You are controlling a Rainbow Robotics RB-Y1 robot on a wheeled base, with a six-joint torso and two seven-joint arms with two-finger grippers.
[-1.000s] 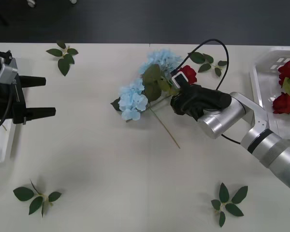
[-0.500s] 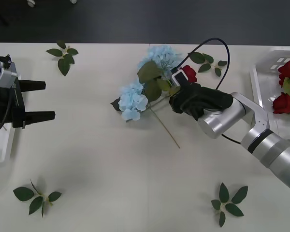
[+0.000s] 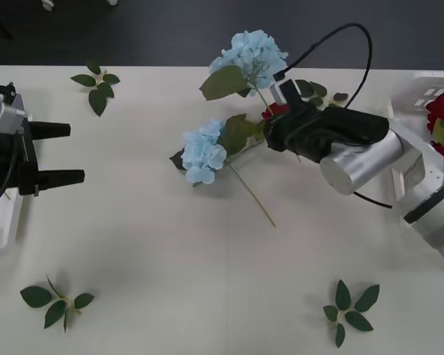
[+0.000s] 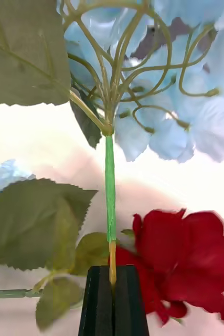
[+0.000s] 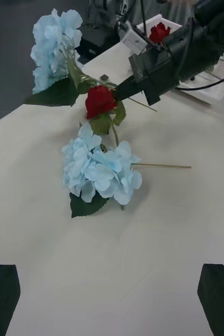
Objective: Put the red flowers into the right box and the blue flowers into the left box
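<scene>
Right gripper point(image 4: 112, 294) is clamped on a blue hydrangea point(image 3: 249, 53) stem, lifted above the table centre over a red rose point(image 5: 100, 101) and a second blue cluster point(image 3: 203, 152). Next: carry it across to the left box point(image 3: 1, 222), where the left gripper point(image 3: 55, 151) waits open.

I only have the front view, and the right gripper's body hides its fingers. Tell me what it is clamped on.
Observer: The right wrist view shows the right gripper shut on the bare lower stem of a blue flower.
Operator: Confirm the red flower isn't caught in there too.
Observer: It isn't. The red flower sits beyond the fingers, outside them.
Operator: Now give me the bloom's height.
Observer: From the left wrist view, the held blue flower is up in the air, well clear of the table.
</scene>
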